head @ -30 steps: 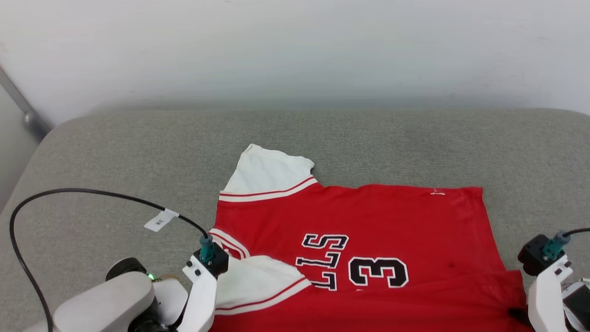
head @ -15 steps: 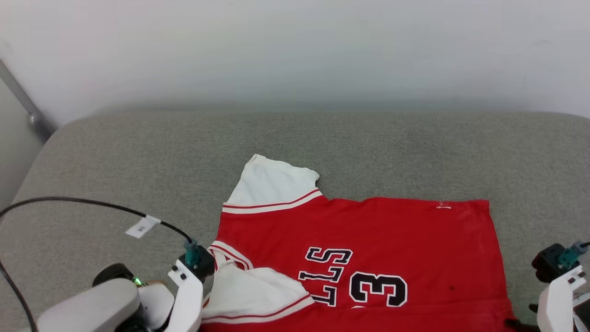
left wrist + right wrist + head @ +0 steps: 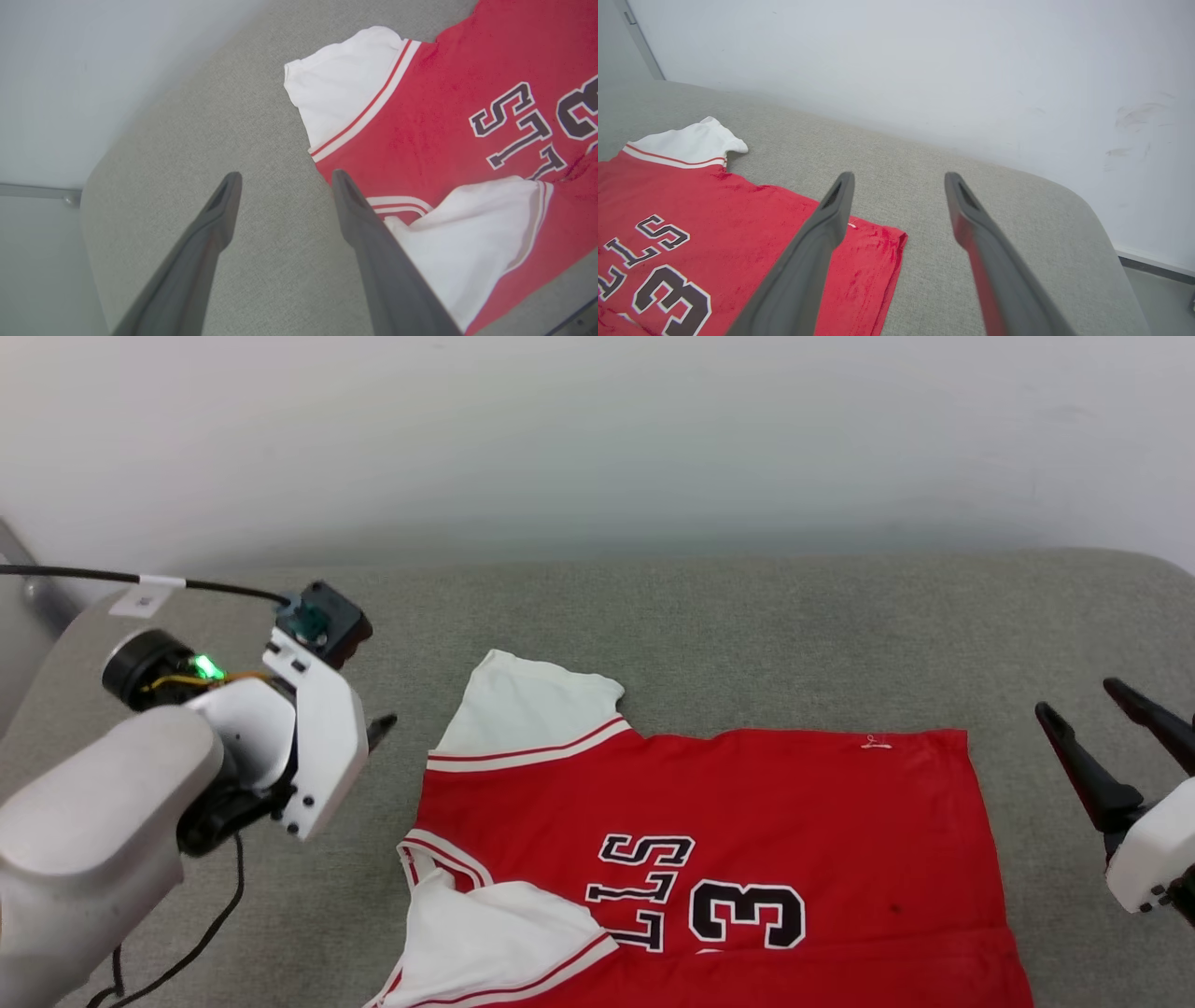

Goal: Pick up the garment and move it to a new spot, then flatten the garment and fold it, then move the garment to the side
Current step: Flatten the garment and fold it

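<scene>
One garment [image 3: 747,821] is spread on the grey cushion [image 3: 747,616], with its long axis laid across the head view: collar end toward the left gripper [image 3: 286,181], hem toward the right gripper [image 3: 1080,702]. Two grippers are counted, both set wide with nothing between the fingers, each clear of the cloth. Two white sleeves are seen, the near one folded onto the red body. The far sleeve is judged best reached by the left gripper.
</scene>
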Controlling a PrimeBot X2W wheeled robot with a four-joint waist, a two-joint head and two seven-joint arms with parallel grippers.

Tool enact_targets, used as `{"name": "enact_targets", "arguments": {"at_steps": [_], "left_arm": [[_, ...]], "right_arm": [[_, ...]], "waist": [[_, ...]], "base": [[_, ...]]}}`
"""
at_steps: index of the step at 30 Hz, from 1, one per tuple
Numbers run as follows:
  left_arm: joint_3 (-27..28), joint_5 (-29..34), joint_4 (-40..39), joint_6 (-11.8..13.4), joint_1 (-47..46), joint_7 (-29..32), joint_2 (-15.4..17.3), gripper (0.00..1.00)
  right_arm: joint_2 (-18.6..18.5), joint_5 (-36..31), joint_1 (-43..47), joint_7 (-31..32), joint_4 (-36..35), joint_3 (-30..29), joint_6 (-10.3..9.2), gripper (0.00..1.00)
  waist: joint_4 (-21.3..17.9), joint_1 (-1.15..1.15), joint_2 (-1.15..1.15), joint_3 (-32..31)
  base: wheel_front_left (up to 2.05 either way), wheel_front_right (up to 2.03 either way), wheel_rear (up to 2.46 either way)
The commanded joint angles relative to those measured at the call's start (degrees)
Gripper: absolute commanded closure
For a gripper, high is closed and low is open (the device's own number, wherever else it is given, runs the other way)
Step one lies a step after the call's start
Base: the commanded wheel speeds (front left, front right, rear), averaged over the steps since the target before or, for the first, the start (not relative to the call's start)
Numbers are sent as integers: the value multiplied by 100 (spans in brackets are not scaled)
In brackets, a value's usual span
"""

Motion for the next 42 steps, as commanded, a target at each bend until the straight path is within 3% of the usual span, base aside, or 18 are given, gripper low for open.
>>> {"name": "enact_targets", "arguments": {"at_steps": [1, 4, 10, 17, 20, 30, 39, 40, 41, 42], "left_arm": [[106, 203, 252, 118, -216, -323, -194, 0], [254, 315, 658, 200, -514, -570, -382, 0], [442, 337, 1365, 102, -1238, -529, -699, 0], [525, 186, 1987, -85, -2039, 79, -894, 0], [454, 55, 2132, -175, -2291, 610, -899, 0], [24, -287, 2116, -298, -2911, 2384, -813, 0], [-544, -225, 1870, -299, -2899, 3049, -558, 0], [-560, -261, 1846, -299, -2880, 3029, -544, 55], [-588, -265, 1822, -299, -2862, 3019, -528, 100], [-611, -287, 1786, -300, -2849, 3031, -506, 100]], "right_arm": [[359, -324, 208, -325, -194, -424, -4, 0], [843, -827, 368, -750, -669, -991, -5, 0], [2035, -1667, 949, -1204, -1695, -2025, -4, 0], [3010, -2297, 1516, -1110, -2630, -2336, -4, 0], [3157, -2354, 1519, -1144, -2779, -2287, -4, 0], [3022, -2287, 1080, -1336, -2522, -1975, -4, 0], [2956, -2223, 742, -1543, -2071, -1729, -4, 0], [2945, -2204, 714, -1553, -2016, -1697, -4, 0], [2933, -2201, 680, -1561, -1982, -1686, -4, 0], [2916, -2198, 648, -1572, -1943, -1683, -4, 0]], "waist": [[-120, 0, 0, 149], [-288, 0, 0, 372], [-590, 0, 0, 942], [-901, 0, 0, 1706], [-1056, 0, 0, 2028], [-1346, 0, 0, 2749], [-1449, 0, 0, 3039], [-1450, 0, 0, 3048], [-1446, 0, 0, 3050], [-1437, 0, 0, 3040]], "base": [[0, 0, 0], [0, 0, 0], [0, 0, 0], [0, 0, 0], [0, 0, 0], [0, 0, 0], [0, 0, 0], [0, 0, 0], [0, 0, 0], [0, 0, 0]]}}
